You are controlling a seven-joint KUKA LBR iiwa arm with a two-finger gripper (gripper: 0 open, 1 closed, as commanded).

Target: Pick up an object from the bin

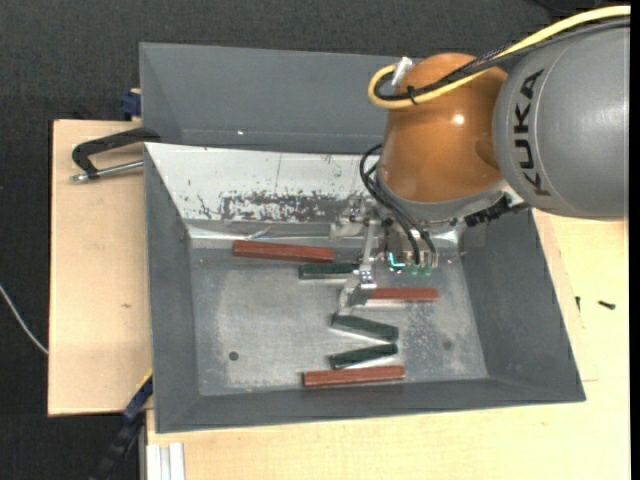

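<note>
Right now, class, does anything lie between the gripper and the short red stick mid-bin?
Nothing visible does. The gripper hangs at the left end of the short red stick; a dark green stick lies to its left and a second green stick below it, neither between.

Grey sheet-metal bin [165,298]: matt on the side walls, shiny but scratched and dark-speckled on the back wall, dull and faintly mottled on the floor. Matt, smooth-faced red-brown bars [283,252] and darker green-black bars [363,325], material unclear. Glossy orange plastic-looking wrist cover [440,128] with bright highlights; smooth satin grey arm housing [580,118]; rubbery yellow cable [560,28].
</note>
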